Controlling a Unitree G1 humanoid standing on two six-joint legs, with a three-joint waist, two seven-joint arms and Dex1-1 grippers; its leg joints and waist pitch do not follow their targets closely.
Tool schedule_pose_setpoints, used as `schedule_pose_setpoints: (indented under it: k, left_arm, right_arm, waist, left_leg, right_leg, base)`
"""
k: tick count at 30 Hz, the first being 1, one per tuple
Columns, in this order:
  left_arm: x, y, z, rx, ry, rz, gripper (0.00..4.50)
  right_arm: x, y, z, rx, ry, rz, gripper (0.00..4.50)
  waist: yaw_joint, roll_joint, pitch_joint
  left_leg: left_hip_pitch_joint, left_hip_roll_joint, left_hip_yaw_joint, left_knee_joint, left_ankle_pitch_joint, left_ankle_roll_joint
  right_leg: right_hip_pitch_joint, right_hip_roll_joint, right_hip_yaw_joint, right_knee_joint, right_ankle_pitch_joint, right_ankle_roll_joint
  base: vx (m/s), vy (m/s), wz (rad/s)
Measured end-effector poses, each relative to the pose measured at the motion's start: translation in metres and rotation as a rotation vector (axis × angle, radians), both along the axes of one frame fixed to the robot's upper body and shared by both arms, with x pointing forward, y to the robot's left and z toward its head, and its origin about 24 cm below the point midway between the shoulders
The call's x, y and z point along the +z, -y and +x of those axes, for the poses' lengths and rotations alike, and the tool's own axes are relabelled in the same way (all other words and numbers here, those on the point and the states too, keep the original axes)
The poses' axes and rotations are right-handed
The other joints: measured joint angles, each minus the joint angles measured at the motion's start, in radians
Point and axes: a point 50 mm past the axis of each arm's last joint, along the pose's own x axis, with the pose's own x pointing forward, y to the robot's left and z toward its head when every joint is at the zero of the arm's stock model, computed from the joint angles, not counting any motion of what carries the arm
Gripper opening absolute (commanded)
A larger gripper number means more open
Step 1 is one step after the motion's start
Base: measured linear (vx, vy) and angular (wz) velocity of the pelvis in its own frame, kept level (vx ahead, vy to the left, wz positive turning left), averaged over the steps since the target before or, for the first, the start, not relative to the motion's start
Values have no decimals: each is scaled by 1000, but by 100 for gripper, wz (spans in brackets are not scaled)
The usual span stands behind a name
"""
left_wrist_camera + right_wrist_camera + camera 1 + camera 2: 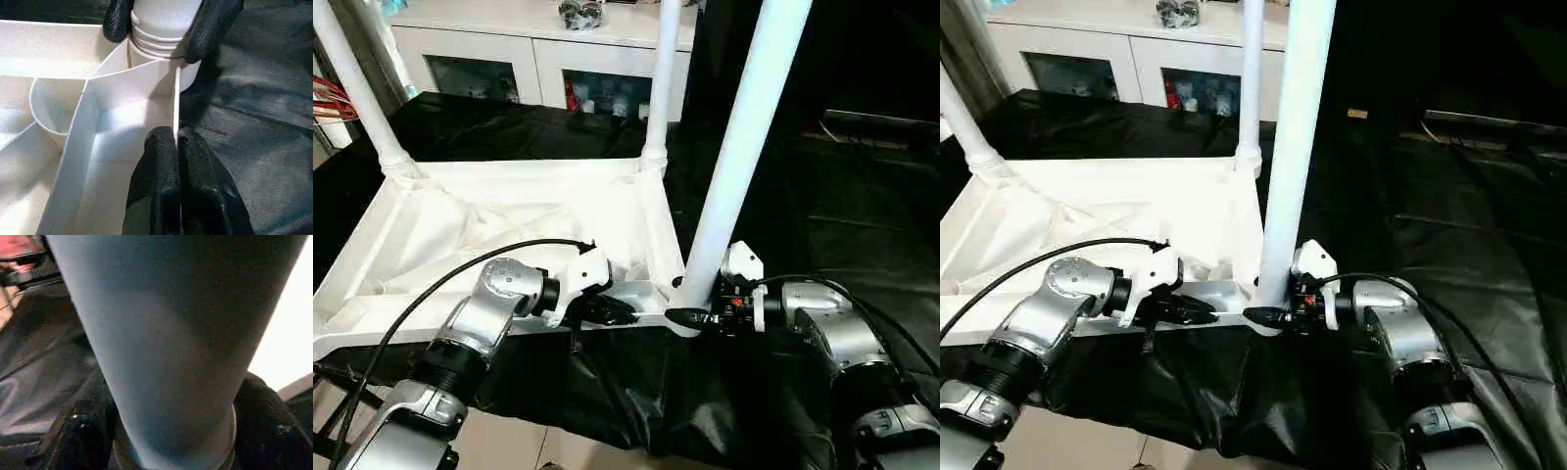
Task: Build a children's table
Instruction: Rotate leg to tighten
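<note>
Table leg [744, 147] between right gripper [693, 315] fingers

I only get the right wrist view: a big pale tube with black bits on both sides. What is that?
Observer: A table leg, upright in the near right corner of the upside-down tabletop. The right hand grips its base.
Operator: Any other legs in?
Observer: Yes, a far left leg and a far right leg stand at the back corners.
Operator: And the other hand?
Observer: The left hand is pinched shut on the tabletop's near rim, beside that corner.
</note>
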Motion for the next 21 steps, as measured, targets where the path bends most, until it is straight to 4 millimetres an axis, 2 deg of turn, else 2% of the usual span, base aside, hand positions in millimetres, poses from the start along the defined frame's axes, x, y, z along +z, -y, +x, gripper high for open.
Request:
schedule_pose_setpoints:
  k: [3, 7, 10, 14, 15, 18, 19, 21]
  left_arm:
    - [-2, 7, 7, 96, 22, -10, 0]
    - [-5, 26, 17, 233, 54, -18, 0]
    - [-6, 35, 20, 287, 71, -23, 0]
    - [-5, 39, 22, 303, 85, -14, 0]
    - [-5, 39, 22, 301, 88, -13, 0]
    - [-5, 39, 23, 301, 97, -10, 0]
    - [-5, 39, 23, 299, 99, -10, 0]
    - [-5, 38, 23, 294, 101, -8, 0]
  right_arm:
    - [-5, -4, 9, -196, 10, 38, 268]
    - [-8, -13, 26, -477, 26, 37, 267]
    - [-9, -19, 32, -603, 33, 42, 267]
    - [-9, -25, 35, -675, 61, 43, 267]
    - [-10, -25, 35, -678, 64, 48, 323]
    - [-9, -28, 36, -685, 43, 84, 343]
    - [-9, -27, 36, -680, 38, 93, 374]
    - [-9, -27, 36, -665, 36, 96, 383]
  waist:
    - [-9, 0, 0]
    - [-22, 0, 0]
    - [-27, 0, 0]
    - [-30, 0, -1]
    - [-30, 0, -1]
    - [-32, 0, -1]
    - [-32, 0, 0]
    - [-32, 0, -1]
  left_leg:
    - [1, 0, 0, 0, 0, 0]
    - [2, -1, 0, 0, 0, 0]
    - [2, -1, 0, 0, 0, 0]
    - [2, -1, -1, 0, 0, 0]
    - [2, -1, -1, 0, 0, 0]
    - [2, -1, -1, 0, 0, 0]
    - [1, -1, -1, 0, 0, 0]
    - [2, -1, -1, 0, 0, 0]
  right_leg:
    - [1, 0, 0, 0, 0, 0]
    - [1, 0, 0, -1, -2, 3]
    - [2, 0, 0, -1, -2, 3]
    - [1, 0, 0, -1, -2, 3]
    - [1, 0, 0, -1, -2, 3]
    - [1, 0, 0, -1, -1, 3]
    - [1, 0, 0, -1, -1, 3]
    - [1, 0, 0, -1, -1, 2]
  base:
    - [0, 0, 0]
    - [0, 0, 0]
    - [0, 0, 0]
    - [0, 0, 0]
    - [0, 0, 0]
    - [0, 0, 0]
    - [0, 0, 0]
    - [0, 0, 0]
